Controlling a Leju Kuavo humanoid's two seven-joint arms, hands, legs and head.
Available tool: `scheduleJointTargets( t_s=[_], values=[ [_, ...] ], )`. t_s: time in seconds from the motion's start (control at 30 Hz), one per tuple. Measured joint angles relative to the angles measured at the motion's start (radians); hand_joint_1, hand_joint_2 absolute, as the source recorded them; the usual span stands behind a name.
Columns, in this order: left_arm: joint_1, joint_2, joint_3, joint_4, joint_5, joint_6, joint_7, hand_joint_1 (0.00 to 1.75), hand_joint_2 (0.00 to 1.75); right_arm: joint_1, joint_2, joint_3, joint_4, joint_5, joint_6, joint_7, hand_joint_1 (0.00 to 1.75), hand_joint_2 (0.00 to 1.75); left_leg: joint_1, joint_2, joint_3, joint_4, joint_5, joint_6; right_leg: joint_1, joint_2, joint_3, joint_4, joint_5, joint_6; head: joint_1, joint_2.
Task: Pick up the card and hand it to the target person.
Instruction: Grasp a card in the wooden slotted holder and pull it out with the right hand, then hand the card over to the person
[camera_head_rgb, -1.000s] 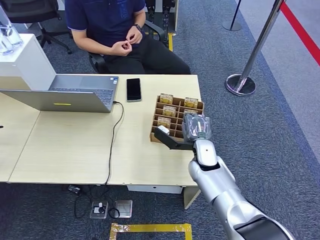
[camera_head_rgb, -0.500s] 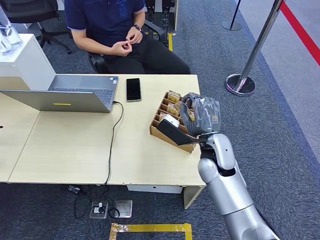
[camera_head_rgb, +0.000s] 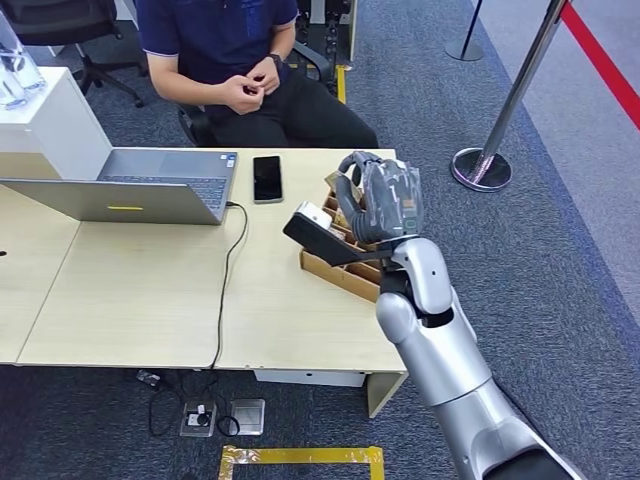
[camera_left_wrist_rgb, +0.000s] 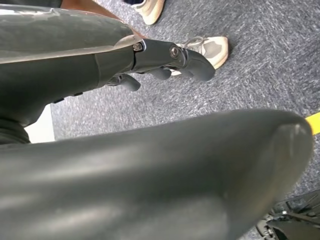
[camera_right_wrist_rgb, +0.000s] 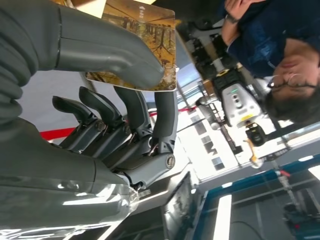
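My right hand (camera_head_rgb: 380, 203) is raised above the cardboard card tray (camera_head_rgb: 341, 274) at the table's right end, with its wrist camera's mount stretched toward the laptop side. In the right wrist view the thumb and a finger of my right hand (camera_right_wrist_rgb: 113, 110) pinch a card (camera_right_wrist_rgb: 149, 40) printed in brown and gold. The target person (camera_head_rgb: 226, 50) in a dark blue shirt sits behind the table's far edge, hands together, and also appears in the right wrist view as person (camera_right_wrist_rgb: 279, 65). My left hand (camera_left_wrist_rgb: 166, 55) hangs over grey carpet, fingers apart and holding nothing.
A grey laptop (camera_head_rgb: 136, 185) and a black phone (camera_head_rgb: 267, 178) lie on the wooden table (camera_head_rgb: 151, 300) at the far side, with a black cable (camera_head_rgb: 226, 280) running off the front edge. A stanchion base (camera_head_rgb: 481, 168) stands on the carpet at right.
My right hand has risen from the tray with the card and moved toward the far side and the person, turning as it went.
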Motion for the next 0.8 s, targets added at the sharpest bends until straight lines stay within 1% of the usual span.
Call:
scheduleJointTargets(
  t_s=[0.07,0.13,0.23,0.33,0.43,0.57,0.8],
  values=[
    [-0.011,0.0,-0.009,0.0,-0.022,-0.012,0.006,0.0,0.0,-0.077,0.019,-0.003,0.092,0.012,-0.038,0.036,1.75,1.75,0.0,0.0,0.0,0.0,0.001,0.0,0.0,0.0,0.0,0.0,0.001,0.0,0.0,0.0],
    [-0.025,0.0,-0.022,0.0,-0.041,-0.022,0.012,0.0,0.0,-0.175,0.041,-0.015,0.227,0.03,-0.114,0.059,1.75,1.75,0.0,0.0,0.0,0.0,0.002,0.0,0.0,0.0,0.0,0.0,0.002,0.0,-0.001,0.0],
    [-0.042,0.0,-0.04,0.0,-0.061,-0.029,0.016,0.0,0.0,-0.311,0.071,-0.04,0.421,0.063,-0.238,0.063,1.75,1.75,0.0,0.0,0.001,0.0,0.003,-0.001,0.0,0.0,0.0,0.0,0.003,-0.001,-0.001,0.0],
    [-0.053,-0.002,-0.057,0.0,-0.072,-0.03,0.017,0.0,0.0,-0.404,0.096,-0.065,0.561,0.103,-0.309,0.054,1.75,1.75,0.0,0.0,0.001,0.001,0.003,-0.001,0.0,0.0,0.0,0.001,0.003,-0.001,-0.002,0.0],
    [-0.058,-0.003,-0.066,0.0,-0.071,-0.027,0.017,0.0,0.0,-0.461,0.112,-0.084,0.656,0.141,-0.321,0.063,1.75,1.75,0.0,0.0,0.0,0.001,0.003,-0.001,0.0,0.0,0.0,0.001,0.003,-0.001,-0.003,0.0],
    [-0.06,-0.004,-0.072,0.0,-0.069,-0.024,0.02,0.0,0.0,-0.509,0.119,-0.098,0.75,0.168,-0.322,0.08,1.75,1.75,0.0,0.0,0.0,0.001,0.003,-0.001,0.0,0.0,-0.001,0.001,0.003,-0.001,-0.001,0.0],
    [-0.06,-0.004,-0.076,0.0,-0.079,-0.028,0.033,0.0,0.0,-0.532,0.119,-0.12,0.823,0.179,-0.323,0.089,1.75,1.75,0.0,0.0,0.0,0.001,0.003,-0.001,0.0,0.0,-0.001,0.0,0.003,-0.001,0.0,0.0]
  ],
)
